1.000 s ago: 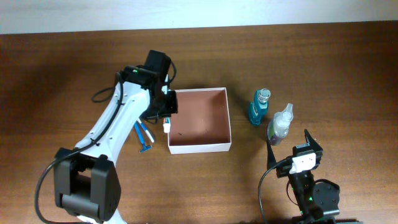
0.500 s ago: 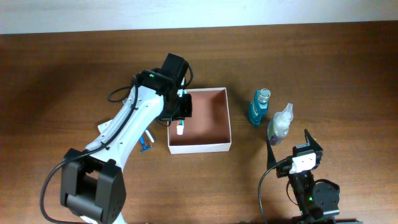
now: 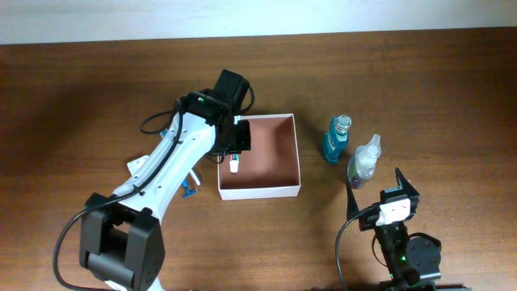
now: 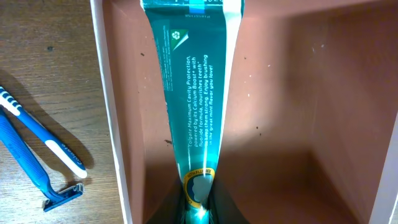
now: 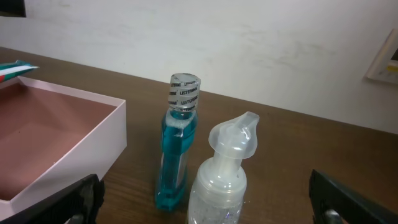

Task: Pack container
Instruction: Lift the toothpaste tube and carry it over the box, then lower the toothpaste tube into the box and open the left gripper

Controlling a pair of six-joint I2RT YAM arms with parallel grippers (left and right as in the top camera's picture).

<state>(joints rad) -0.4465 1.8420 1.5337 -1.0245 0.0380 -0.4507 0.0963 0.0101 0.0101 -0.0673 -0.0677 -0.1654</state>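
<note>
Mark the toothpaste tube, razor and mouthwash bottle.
toothpaste tube (image 4: 193,93), left wrist view, printed mid-body.
razor (image 4: 26,158), left wrist view, blue handle.
mouthwash bottle (image 5: 176,152), right wrist view, blue liquid-filled body.

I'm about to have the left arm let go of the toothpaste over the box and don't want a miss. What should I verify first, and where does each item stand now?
1. Left gripper shut on the teal toothpaste tube: ok, fingers pinch one end.
2. Tube inside the outline of the square white-walled, reddish-brown container: ok, it lies right of the left wall in the wrist view.
3. Container floor under the tube free: ok, no other item seen inside.
4. Tube's height above the floor: cannot tell.
5. Right gripper out of the way: ok, open and apart from the container.
</note>
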